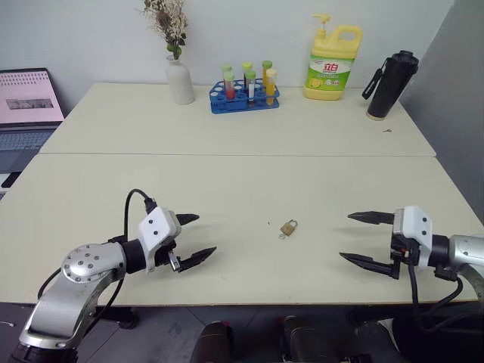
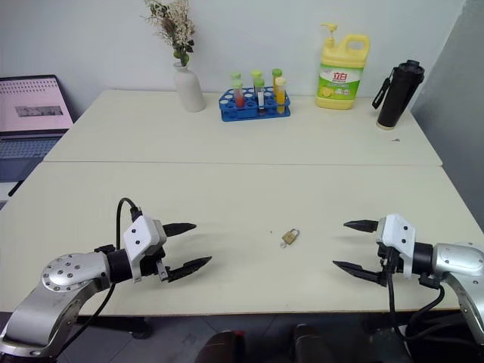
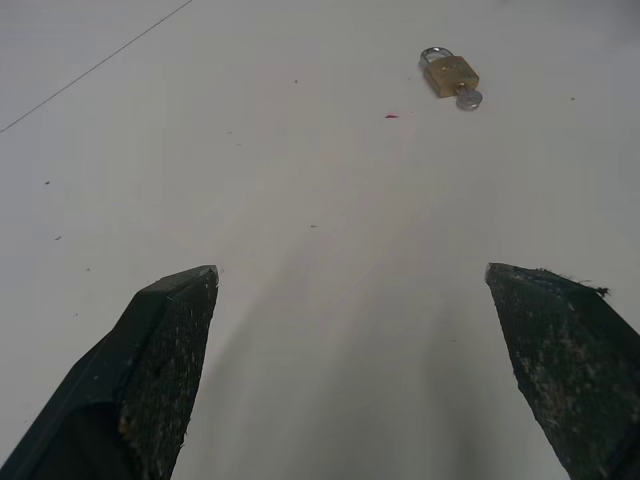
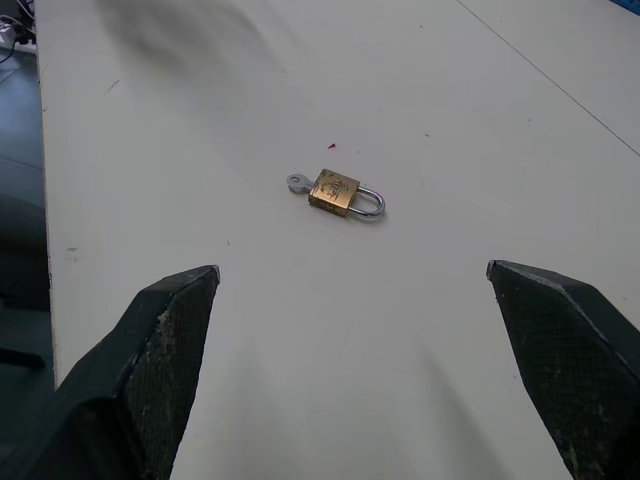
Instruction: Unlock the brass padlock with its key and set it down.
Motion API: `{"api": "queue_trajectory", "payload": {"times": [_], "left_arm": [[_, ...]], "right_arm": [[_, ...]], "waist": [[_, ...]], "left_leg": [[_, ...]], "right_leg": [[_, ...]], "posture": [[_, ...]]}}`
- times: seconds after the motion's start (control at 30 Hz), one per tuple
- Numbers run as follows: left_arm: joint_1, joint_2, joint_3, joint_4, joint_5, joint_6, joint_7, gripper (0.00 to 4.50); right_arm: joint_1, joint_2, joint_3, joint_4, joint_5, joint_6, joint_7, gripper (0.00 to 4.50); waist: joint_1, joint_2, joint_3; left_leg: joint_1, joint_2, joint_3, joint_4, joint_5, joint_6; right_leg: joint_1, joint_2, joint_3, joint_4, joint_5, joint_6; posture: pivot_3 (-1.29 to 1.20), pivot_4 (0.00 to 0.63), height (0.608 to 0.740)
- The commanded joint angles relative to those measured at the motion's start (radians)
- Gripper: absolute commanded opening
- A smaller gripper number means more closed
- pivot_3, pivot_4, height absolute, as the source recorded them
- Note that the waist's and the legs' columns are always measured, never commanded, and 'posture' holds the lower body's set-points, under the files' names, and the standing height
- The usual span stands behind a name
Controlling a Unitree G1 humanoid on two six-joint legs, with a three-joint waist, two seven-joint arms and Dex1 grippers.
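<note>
The brass padlock [image 1: 289,226] lies flat on the cream table [image 1: 227,181] near its front edge, midway between my two arms. Its silvery shackle [image 4: 370,205] looks seated in the body. The key [image 4: 297,183] sticks out of the padlock's bottom end; the same key [image 3: 468,98] shows in the left wrist view. My left gripper [image 1: 195,237] hovers open to the left of the padlock, fingers pointing toward it. On the other side my right gripper [image 1: 358,238] is open too, facing the padlock. Neither touches it.
Along the back of the table stand a white vase [image 1: 180,80] with dried flowers, a blue rack of tubes [image 1: 244,94], a yellow detergent bottle [image 1: 333,63] and a black flask [image 1: 391,85]. A laptop [image 1: 29,106] sits at far left. A seam [image 1: 227,155] crosses the table.
</note>
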Motion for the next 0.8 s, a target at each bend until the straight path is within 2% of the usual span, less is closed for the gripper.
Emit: {"api": "queue_trajectory", "payload": {"times": [0.03,0.33,0.43,0.57,0.67,0.8], "left_arm": [[-0.008,-0.005,0.034,-0.057,-0.041,-0.016,-0.015,4.49],[0.038,0.005,0.021,-0.066,-0.005,-0.072,-0.038,4.49],[0.041,0.021,-0.002,-0.046,0.025,-0.107,-0.063,4.49],[0.009,0.018,-0.017,-0.031,0.042,-0.105,-0.06,4.49],[-0.037,0.002,-0.048,-0.028,0.053,-0.092,-0.049,4.49],[-0.006,0.011,-0.083,-0.045,0.097,-0.133,-0.066,4.49]], "right_arm": [[-0.001,0.0,0.012,0.006,-0.023,-0.048,0.031,4.5],[-0.055,0.018,0.072,0.056,-0.118,-0.102,0.006,4.5],[-0.146,0.074,0.136,0.089,-0.199,-0.171,-0.041,4.5],[-0.218,0.097,0.187,0.127,-0.209,-0.199,-0.001,4.5],[-0.424,0.085,0.35,0.228,-0.25,-0.112,0.173,4.5],[-0.729,0.192,0.516,0.493,-0.35,-0.237,0.331,4.5]], "waist": [[0.0,0.0,0.0],[-0.002,0.0,0.0],[-0.003,0.0,0.0],[0.0,0.0,0.0],[0.0,0.001,0.001],[-0.015,0.001,0.001]], "left_leg": [[0.0,0.0,0.0,0.0,0.0,0.0],[0.001,0.0,0.0,0.0,0.0,0.0],[0.001,0.0,0.0,0.0,0.0,0.0],[0.001,0.0,0.0,0.0,0.0,0.0],[0.001,0.0,0.002,0.001,0.0,0.0],[0.003,0.001,0.004,0.001,0.0,0.0]], "right_leg": [[0.0,0.0,0.0,0.0,0.0,0.0],[0.0,0.0,0.0,0.0,0.0,0.0],[0.0,0.0,0.001,0.0,0.0,0.0],[0.0,0.0,0.0,0.001,0.0,0.0],[0.0,0.001,-0.001,0.001,0.0,0.0],[0.0,0.001,0.0,0.001,0.001,0.0]], "posture": [[0.0,0.15,0.74],[0.0,0.15,0.74],[0.0,0.15,0.74],[0.0,0.15,0.74],[0.0,0.15,0.74],[0.0,0.15,0.74]]}}
